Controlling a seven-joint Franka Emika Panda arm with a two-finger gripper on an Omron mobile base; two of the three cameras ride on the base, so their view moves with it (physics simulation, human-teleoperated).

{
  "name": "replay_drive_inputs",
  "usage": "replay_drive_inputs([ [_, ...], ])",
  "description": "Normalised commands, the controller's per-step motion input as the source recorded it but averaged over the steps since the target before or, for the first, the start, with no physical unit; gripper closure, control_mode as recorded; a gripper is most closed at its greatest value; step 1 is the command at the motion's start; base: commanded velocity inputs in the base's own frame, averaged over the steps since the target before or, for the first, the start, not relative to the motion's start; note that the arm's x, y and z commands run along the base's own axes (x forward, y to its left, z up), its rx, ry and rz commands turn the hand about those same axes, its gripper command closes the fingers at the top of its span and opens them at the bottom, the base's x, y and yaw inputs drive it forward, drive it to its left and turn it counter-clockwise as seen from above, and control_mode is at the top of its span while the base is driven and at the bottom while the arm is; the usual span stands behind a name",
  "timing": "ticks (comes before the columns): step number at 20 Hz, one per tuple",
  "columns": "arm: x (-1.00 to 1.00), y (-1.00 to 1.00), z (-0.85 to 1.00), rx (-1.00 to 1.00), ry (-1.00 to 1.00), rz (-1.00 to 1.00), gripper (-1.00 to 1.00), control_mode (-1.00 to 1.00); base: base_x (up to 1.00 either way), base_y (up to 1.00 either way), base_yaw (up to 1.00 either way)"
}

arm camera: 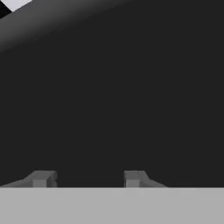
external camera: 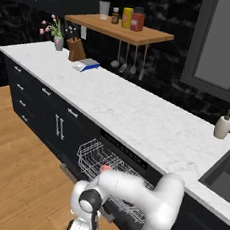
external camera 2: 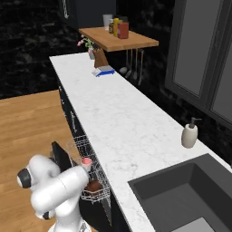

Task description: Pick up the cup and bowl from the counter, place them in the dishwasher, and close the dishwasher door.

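Observation:
The dishwasher [external camera: 125,152] stands open under the counter [external camera: 117,110], with its white wire rack [external camera: 93,159] pulled out. The cup [external camera 2: 86,161], white with a red top, sits in the rack, and its red top [external camera: 105,168] peeks over my arm. The dark-brown bowl [external camera 2: 94,186] lies in the rack beside it. The dishwasher door [external camera 2: 57,155] is a dark panel beside my folded arm. In the hand view my gripper [arm camera: 87,178] is pressed close to a flat dark surface. Its fingertips [arm camera: 41,178] stand apart, and I cannot see whether they clamp anything.
A beige soap bottle [external camera: 222,126] stands by the sink [external camera 2: 181,195] at the right. A knife block [external camera: 76,49], a flower vase [external camera: 58,41] and a blue-and-white item [external camera: 86,65] sit at the counter's far end, under a wooden shelf [external camera: 121,31]. Wood floor lies to the left.

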Motion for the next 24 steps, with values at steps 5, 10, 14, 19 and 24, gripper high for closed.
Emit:
replay_drive_inputs([
  [5,0.72,-0.76,0.25,-0.33,-0.17,-0.16,-1.00,-1.00,0.00,0.00,0.00],
  [10,0.76,-0.70,0.13,-0.30,-0.17,-0.14,-1.00,-1.00,0.00,0.00,0.00],
  [14,0.73,-0.64,0.02,-0.27,-0.15,-0.12,-1.00,-1.00,0.00,0.00,0.00],
  [19,0.52,-0.55,0.00,-0.23,-0.11,-0.08,-1.00,-1.00,0.00,0.00,0.00],
  [24,0.46,-0.53,-0.02,-0.14,-0.04,-0.06,-1.00,-1.00,0.00,0.00,0.00],
])
